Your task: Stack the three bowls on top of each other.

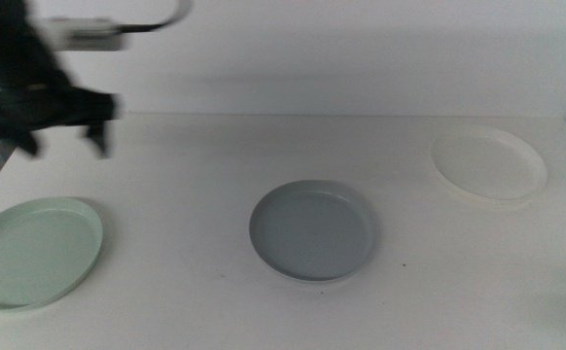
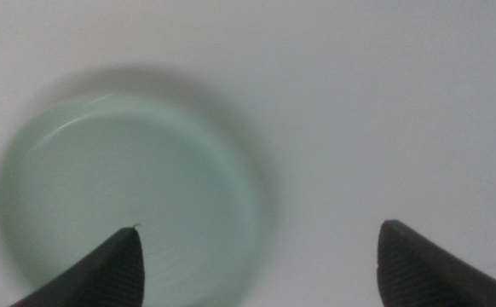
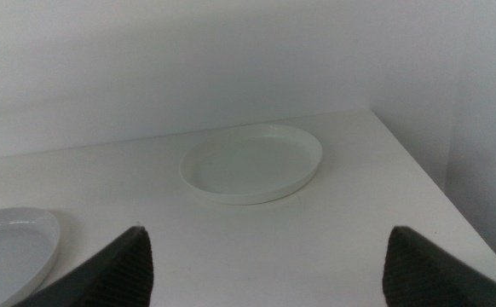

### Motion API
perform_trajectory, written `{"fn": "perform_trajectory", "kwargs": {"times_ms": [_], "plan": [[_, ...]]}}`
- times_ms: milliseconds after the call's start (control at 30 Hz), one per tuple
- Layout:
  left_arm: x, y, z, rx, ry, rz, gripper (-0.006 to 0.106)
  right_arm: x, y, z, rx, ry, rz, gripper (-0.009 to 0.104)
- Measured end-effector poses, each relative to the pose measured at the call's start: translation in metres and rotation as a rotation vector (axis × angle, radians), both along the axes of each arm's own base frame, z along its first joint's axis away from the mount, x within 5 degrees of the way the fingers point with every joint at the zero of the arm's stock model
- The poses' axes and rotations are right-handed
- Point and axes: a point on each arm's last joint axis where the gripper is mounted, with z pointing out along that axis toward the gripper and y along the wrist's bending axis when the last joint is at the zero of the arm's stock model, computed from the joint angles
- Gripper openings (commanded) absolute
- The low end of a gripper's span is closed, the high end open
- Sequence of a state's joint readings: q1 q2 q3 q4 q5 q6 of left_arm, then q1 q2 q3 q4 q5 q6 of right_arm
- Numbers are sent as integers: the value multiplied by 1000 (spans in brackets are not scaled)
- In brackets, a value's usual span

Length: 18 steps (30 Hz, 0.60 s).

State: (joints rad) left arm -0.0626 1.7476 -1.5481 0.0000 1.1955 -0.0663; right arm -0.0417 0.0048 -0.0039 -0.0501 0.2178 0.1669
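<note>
So nothing stacked: mint bowl (image 1: pixel 32 251), grey bowl (image 1: pixel 312 230), white bowl (image 1: pixel 488 162) lie apart on the bench (image 1: pixel 186 194). Left gripper (image 1: pixel 54 131) hangs wide and empty over the left edge; right gripper (image 3: pixel 265 256) waits, wide too.

The left arm shows in the middle view as a dark, nearly black body, blurred in outline. A pale grey or white block sits at its top, and a thin dark cable arcs from that block. The left gripper (image 1: pixel 64 146) ends in two short dark fingers below a broad dark crossbar. A light metal strip slants beside it. In the left wrist view its jaws are two matte black wedges with rounded tips. The right gripper (image 3: pixel 269 256) shows only in its own wrist view: two like black wedges, finely textured, with no markings or screws visible.
</note>
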Motion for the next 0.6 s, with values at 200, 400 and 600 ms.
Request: {"fn": "perform_trajectory", "kwargs": {"times_ms": [200,400,600], "plan": [[-30,96,-23,-10,87,166,94,0,0,0,0,0,0,81],[-55,150,-53,-65,135,250,94,0,0,0,0,0,0,81],[-41,167,-75,-5,66,188,93,0,0,0,0,0,0,81]]}}
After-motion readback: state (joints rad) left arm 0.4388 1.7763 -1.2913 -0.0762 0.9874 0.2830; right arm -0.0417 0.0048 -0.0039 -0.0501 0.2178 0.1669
